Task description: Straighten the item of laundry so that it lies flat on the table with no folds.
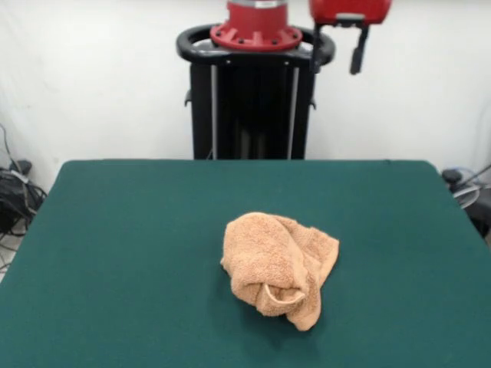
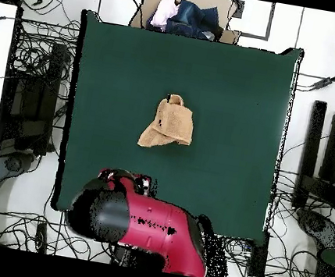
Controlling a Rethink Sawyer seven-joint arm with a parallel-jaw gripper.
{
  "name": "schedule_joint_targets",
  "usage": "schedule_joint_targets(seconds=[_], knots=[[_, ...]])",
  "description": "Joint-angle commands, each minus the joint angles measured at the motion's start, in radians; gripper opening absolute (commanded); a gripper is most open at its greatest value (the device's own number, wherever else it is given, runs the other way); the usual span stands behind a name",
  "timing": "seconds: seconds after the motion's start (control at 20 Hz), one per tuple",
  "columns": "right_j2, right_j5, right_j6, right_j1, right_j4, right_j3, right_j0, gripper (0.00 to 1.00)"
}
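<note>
Towel (image 1: 279, 267) of peach-orange terry is seen bunched into a rumpled heap near the middle of the table (image 1: 115, 245), with folds rolled under at its near edge in the front view. In the overhead view the towel (image 2: 169, 123) is shown as a folded, roughly triangular lump, well apart from every table edge. The table (image 2: 241, 94) is covered in dark green cloth, and nothing else is seen resting on it.

A white wall is seen behind the black pedestal (image 1: 253, 100) in the front view. Tangled cables (image 2: 37, 36) are spread over the pale floor on both sides of the table in the overhead view, and dark equipment is stood to the right.

The red arm (image 2: 148, 225) is drawn back over the table's edge by the base. Its gripper (image 1: 357, 50) is cut off at the top edge of the front view, and its fingers are held open.

A cardboard box (image 2: 193, 13) is placed beyond the table's far edge in the overhead view; pink and dark blue cloth items are piled in it.
</note>
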Motion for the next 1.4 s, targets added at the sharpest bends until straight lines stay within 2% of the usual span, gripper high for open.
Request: schedule_joint_targets(seconds=[0.05,0.25,0.75,1.4], knots=[[0.085,0.054,0.032,0.121,-0.023,-0.104,-0.059,1.0],[0.117,0.063,0.008,0.17,-0.017,-0.15,-0.091,1.0],[0.149,0.105,0.024,0.191,-0.018,-0.24,-0.1,1.0],[0.227,0.017,-0.06,0.315,-0.065,-0.3,-0.211,1.0]])
